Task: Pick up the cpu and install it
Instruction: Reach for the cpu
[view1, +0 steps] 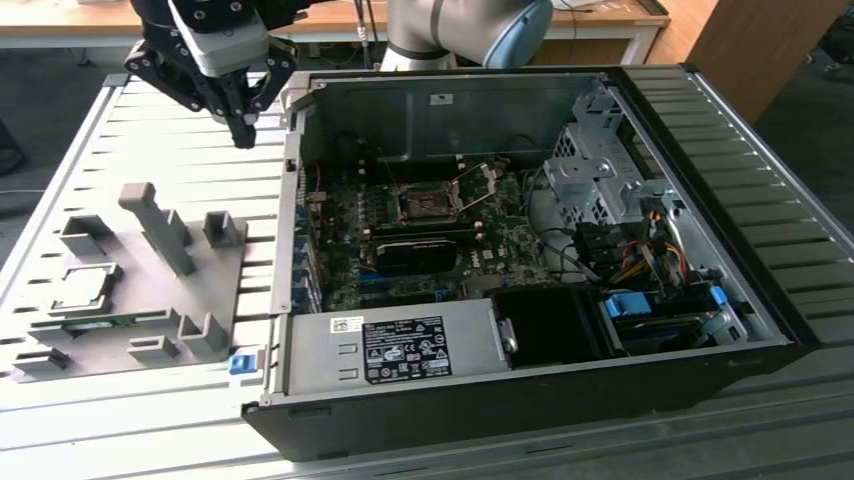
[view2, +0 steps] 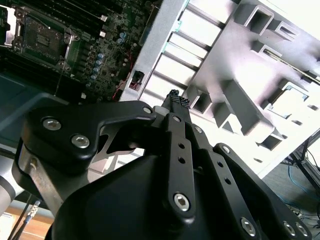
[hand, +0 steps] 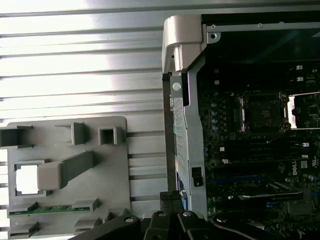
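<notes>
The cpu (view1: 83, 288) is a small silver square lying flat in a recess of the grey tray (view1: 150, 300), at the exterior view's left. It glares bright in both wrist views (hand: 27, 179) (view2: 289, 101). My gripper (view1: 243, 132) hangs above the slatted table, behind the tray and just outside the computer case's wall. Its fingers (view2: 175, 98) are shut together with nothing between them. Their tips (hand: 171, 196) show beside the case edge. The motherboard socket (view1: 427, 205) sits in the open case with its metal frame lifted; it also appears in both wrist views (hand: 260, 112) (view2: 42, 35).
The open computer case (view1: 694, 120) lies on its side on the exterior view's right, with cables and a power supply (view1: 394, 350) inside. A green memory strip (hand: 50, 210) lies in the tray near the cpu. Upright grey posts (view1: 160, 225) stand on the tray.
</notes>
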